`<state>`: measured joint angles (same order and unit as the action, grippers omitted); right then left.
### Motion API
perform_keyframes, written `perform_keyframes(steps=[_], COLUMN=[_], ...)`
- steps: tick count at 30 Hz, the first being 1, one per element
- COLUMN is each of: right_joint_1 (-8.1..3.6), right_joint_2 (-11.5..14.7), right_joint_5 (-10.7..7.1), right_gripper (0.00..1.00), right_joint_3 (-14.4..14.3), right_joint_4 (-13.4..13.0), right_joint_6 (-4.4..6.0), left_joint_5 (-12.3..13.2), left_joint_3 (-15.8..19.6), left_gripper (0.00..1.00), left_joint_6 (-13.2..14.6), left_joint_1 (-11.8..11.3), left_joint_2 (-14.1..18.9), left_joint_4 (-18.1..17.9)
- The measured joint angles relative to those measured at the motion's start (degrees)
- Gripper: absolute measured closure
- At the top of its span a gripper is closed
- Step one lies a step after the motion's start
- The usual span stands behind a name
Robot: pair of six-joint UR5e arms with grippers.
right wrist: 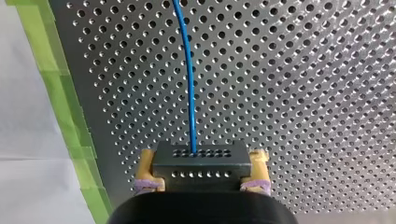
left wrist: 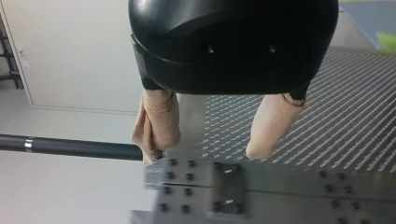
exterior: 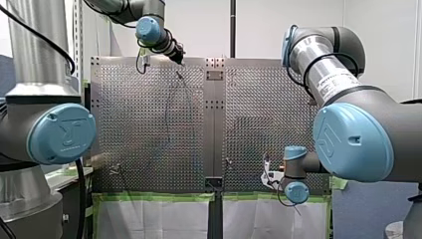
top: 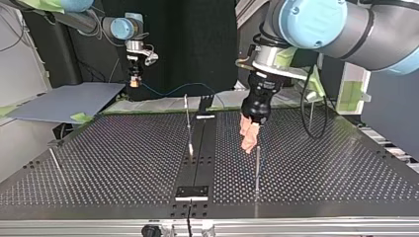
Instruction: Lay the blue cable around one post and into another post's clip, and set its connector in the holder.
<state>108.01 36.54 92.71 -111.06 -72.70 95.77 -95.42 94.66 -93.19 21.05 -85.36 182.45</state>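
Thing: a thin blue cable (right wrist: 188, 70) ending in a black rectangular connector block (right wrist: 201, 161) with rows of small holes.
Where: the connector is held over the perforated metal table (right wrist: 303, 93), near its green-taped edge (right wrist: 60, 93). The cable leads off from it roughly along that edge.
Right claw: our right gripper (right wrist: 201, 169), with yellow pads, is clamped on the connector's two short ends, and the block fills the gap.
Left claw: our left gripper (left wrist: 203, 155), black with beige pads, is spread wide with nothing between the pads. It hangs over the table well apart from the taped edge, just beside a thin upright metal post (top: 257, 168).
Handling: we judge the cable light and limp. It should sag and trail rather than hold a shape, so it needs tension to stay around a post. The connector looks rigid and light.
Grip point: the connector's short ends, as now, for placing. For routing, we'd have the open claw pinch the cable itself close to the post, gently, since the jacket looks smooth and may slip.
Connector axis: the long axis runs pad to pad. The cable-exit face points away from our right gripper.
Cable axis: it leaves that face square and nearly straight, with a slight bow, running parallel to the taped edge. In the top view it dips, then rises, so it's slack.
Holder: we can't tell which fixture it is.
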Motion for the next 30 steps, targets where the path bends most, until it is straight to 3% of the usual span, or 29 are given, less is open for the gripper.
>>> perform_keyframes(steps=[18, 30], right_joint_1=[1.25, 1.0], right_joint_2=[0.3, 3.7], right_joint_5=[1.9, 3.04], right_gripper=[1.0, 1.0], right_joint_3=[-0.2, -1.9], right_joint_4=[1.0, 0.5], right_joint_6=[-1.04, -1.06], left_joint_5=[-10.0, -16.8], left_joint_3=[10.1, 16.8], left_gripper=[0.0, 0.0], left_joint_6=[-10.0, -14.4], left_joint_1=[10.0, 16.8], left_joint_2=[-7.9, -14.7], left_joint_4=[-10.1, -16.8])
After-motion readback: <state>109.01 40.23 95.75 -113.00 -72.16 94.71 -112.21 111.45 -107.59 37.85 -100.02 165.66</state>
